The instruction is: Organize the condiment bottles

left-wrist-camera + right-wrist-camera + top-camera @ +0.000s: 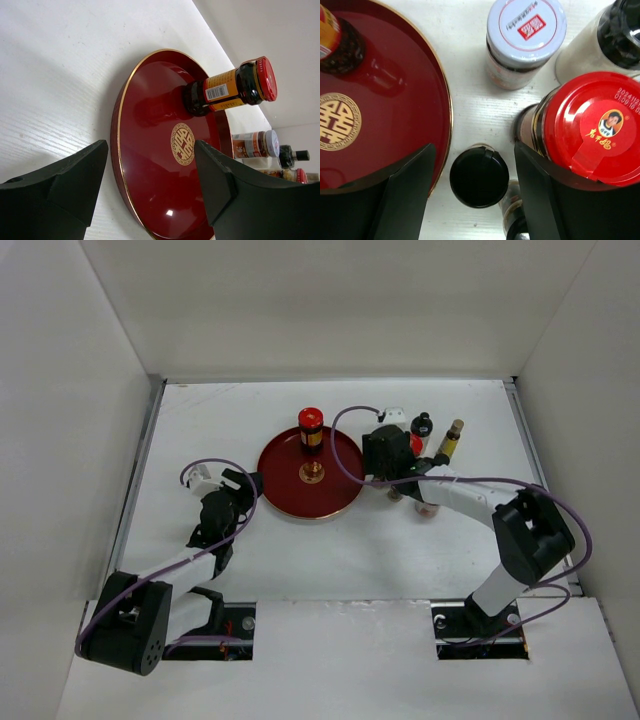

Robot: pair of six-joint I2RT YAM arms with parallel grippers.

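Beneath the right hand (pixel 472 146), a red-lidded jar (pixel 597 125) shows on its lid a small portrait, yellow Chinese characters and a stamped date starting 2024; it sits just outside one finger. Nearby, a white-lidded jar (pixel 526 25) bears a red square mark ringed by print too fine to read. That hand stands open and grips nothing, with a black-capped bottle (pixel 479 176) loose between its fingers. A pale bottle (pixel 590 47) with a dark top is cut off by the frame edge. On the round red tray (pixel 285 480), which has a gold emblem (pixel 183 144), stands one red-capped amber jar (pixel 230 89) with an orange barcode label. The left hand (pixel 150 145) gapes empty beside the tray's rim. White table (pixel 400 560), white walls (pixel 330 300).
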